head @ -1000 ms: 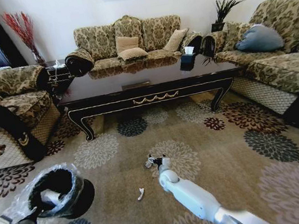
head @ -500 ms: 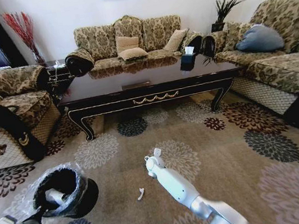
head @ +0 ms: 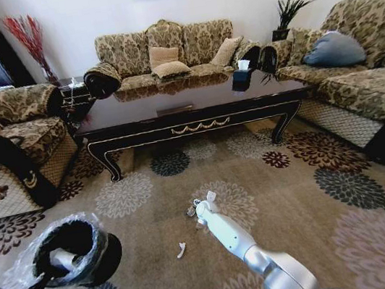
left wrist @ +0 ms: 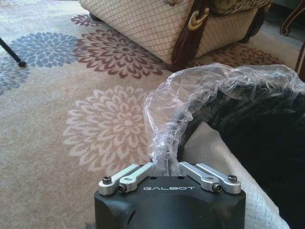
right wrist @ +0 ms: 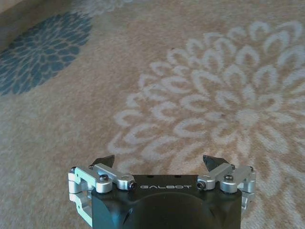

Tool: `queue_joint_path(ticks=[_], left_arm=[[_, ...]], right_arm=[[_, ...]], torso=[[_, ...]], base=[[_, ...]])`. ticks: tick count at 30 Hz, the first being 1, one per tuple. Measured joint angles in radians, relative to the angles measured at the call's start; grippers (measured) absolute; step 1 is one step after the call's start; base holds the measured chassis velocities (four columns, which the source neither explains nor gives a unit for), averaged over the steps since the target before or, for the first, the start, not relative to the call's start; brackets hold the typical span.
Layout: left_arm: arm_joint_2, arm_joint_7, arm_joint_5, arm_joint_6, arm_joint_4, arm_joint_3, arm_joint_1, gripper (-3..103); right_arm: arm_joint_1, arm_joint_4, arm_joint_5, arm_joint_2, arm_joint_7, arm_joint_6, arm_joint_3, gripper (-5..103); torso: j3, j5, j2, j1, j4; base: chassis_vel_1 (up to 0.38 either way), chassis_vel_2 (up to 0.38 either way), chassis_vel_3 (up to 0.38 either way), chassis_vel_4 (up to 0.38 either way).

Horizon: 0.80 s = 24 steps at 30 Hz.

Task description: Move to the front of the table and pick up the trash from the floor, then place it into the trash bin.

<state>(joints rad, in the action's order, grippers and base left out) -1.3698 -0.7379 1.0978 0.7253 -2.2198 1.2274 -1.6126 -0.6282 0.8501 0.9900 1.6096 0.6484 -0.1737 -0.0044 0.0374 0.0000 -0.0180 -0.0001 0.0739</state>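
The right gripper's (right wrist: pixel 159 164) dark fingers (right wrist: pixel 104 161) stand wide apart with nothing between them, only bare carpet showing in the gap. In the head view this right gripper (head: pixel 201 205) sits at lower centre of the frame, low over a pale flower of the patterned beige carpet (head: pixel 160 267), with a small crumpled greyish scrap of trash (head: pixel 190 211) just beside its tip; the open stance suits a reach for that piece, though I cannot tell whether it touches it. A second bit, a thin curled white scrap (head: pixel 181 249), lies on the carpet a little below and left of the arm, untouched.

The left gripper's (left wrist: pixel 167 168) silver fingers (left wrist: pixel 135 174) are closed on a bunched fold of the crinkly clear plastic liner of the small round black trash bin (left wrist: pixel 257 124). At lower left of the head view the left gripper (head: pixel 58 259) holds that bin (head: pixel 85 251) tilted with its mouth open toward the right arm, likely so a picked-up piece has only a short way to travel.

The long glossy dark wooden table (head: pixel 186 105) with gold scrollwork spans the upper middle of the head view, well beyond the trash, sofas around it.
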Motion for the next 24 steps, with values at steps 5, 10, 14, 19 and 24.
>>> queue_joint_path(ticks=[5, 10, 14, 19, 24], left_arm=[[-0.012, -0.003, -0.001, 0.000, -0.029, -0.011, -0.001, 2], [-0.024, -0.004, -0.007, 0.000, -0.053, -0.027, 0.000, 2], [-0.027, -0.004, -0.007, 0.000, -0.067, -0.032, 0.001, 2], [-0.031, -0.004, -0.008, 0.001, -0.073, -0.036, 0.003, 2], [-0.039, -0.004, -0.013, 0.001, -0.065, -0.040, 0.007, 2]], right_arm=[[-0.005, -0.005, -0.008, -0.001, -0.022, 0.009, -0.027, 100], [-0.006, -0.038, -0.035, -0.001, -0.072, 0.021, -0.084, 100], [0.001, -0.068, -0.050, -0.001, -0.104, 0.027, -0.117, 100], [0.021, -0.096, -0.055, -0.001, -0.132, 0.028, -0.160, 100], [0.038, -0.133, -0.074, -0.001, -0.156, 0.031, -0.172, 100]], torso=[[0.000, 0.0001, 0.000, 0.000, 0.0001], [0.000, 0.0001, 0.000, 0.000, 0.0000], [0.000, 0.0001, 0.000, 0.000, 0.0001], [0.000, 0.0001, 0.000, 0.000, 0.0000], [0.000, 0.0001, 0.000, 0.000, 0.0001]], base=[[0.000, 0.000, 0.000, 0.000], [0.000, 0.000, 0.000, 0.000], [0.000, 0.000, 0.000, 0.000], [0.000, 0.000, 0.000, 0.000], [0.000, 0.000, 0.000, 0.000]])
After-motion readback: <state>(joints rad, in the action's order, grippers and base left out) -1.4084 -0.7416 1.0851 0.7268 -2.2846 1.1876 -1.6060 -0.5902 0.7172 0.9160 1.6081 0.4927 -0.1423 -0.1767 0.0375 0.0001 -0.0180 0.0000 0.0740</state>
